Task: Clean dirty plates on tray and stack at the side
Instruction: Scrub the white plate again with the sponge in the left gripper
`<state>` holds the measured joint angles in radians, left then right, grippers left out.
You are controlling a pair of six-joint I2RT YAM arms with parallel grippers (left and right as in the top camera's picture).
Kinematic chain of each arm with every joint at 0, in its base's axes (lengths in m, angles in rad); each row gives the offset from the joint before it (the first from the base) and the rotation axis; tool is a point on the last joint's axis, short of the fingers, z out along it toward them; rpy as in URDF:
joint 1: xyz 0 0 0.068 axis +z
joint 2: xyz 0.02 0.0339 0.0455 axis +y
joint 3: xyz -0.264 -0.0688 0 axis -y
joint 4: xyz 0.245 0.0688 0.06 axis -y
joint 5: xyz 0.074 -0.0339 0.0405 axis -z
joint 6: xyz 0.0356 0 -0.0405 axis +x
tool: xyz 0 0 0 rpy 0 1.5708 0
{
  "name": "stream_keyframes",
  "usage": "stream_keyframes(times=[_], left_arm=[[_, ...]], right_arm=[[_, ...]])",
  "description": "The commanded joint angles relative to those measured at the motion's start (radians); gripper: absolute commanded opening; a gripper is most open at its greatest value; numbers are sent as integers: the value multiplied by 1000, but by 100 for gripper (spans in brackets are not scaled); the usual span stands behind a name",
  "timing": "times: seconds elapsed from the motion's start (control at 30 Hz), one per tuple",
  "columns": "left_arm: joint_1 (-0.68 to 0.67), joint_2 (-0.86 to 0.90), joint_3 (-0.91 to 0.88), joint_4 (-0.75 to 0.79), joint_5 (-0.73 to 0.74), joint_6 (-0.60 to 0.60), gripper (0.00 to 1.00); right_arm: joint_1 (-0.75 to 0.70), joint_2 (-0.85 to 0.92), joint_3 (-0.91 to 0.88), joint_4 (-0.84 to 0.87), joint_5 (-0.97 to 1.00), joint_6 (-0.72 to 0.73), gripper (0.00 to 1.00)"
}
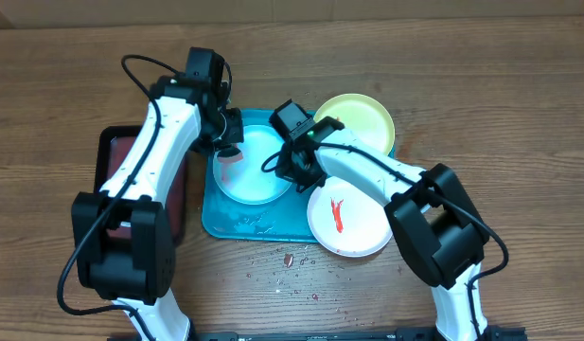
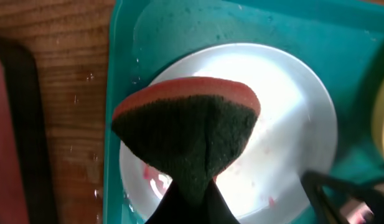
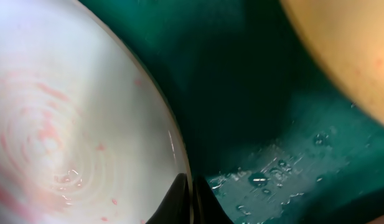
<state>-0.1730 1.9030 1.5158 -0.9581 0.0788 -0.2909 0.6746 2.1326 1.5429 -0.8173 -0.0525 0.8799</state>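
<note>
The light-blue-rimmed plate lies on the turquoise tray, with faint pink smears on it. My left gripper is shut on a sponge, dark green side out with a red edge, over the plate's left part. My right gripper is shut on the plate's right rim; its jaws pinch the edge. The white plate, with a red smear, overlaps the tray's front right corner. The yellow-green plate sits at the back right.
A black tray with a reddish inside lies left of the turquoise tray. Water drops wet the tray floor. Red sauce specks dot the wooden table in front of the tray.
</note>
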Motion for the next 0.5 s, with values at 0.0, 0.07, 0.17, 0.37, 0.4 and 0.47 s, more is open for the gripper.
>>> stream_keyframes(times=[0.0,0.07,0.17,0.37,0.4,0.47], left_arm=[[-36,-6,-91,91,-90,-21,4],[-48,-5,-137,146,-122,-42,4],[-56,-5,-192,175,-195,-148,4],[-57,-5,-289,196,-248,-275,4],[-58,-5,-309,211,-254,-275,4],[-58,-5,-350,239,-286,-283,4]], right_arm=[[15,13,-12,-20,34,34,4],[14,13,-12,-26,38,34,4],[9,13,-12,-31,45,33,4],[-3,13,-12,-34,43,30,4],[-3,13,-12,-34,44,30,4],[-3,13,-12,-34,44,30,4]])
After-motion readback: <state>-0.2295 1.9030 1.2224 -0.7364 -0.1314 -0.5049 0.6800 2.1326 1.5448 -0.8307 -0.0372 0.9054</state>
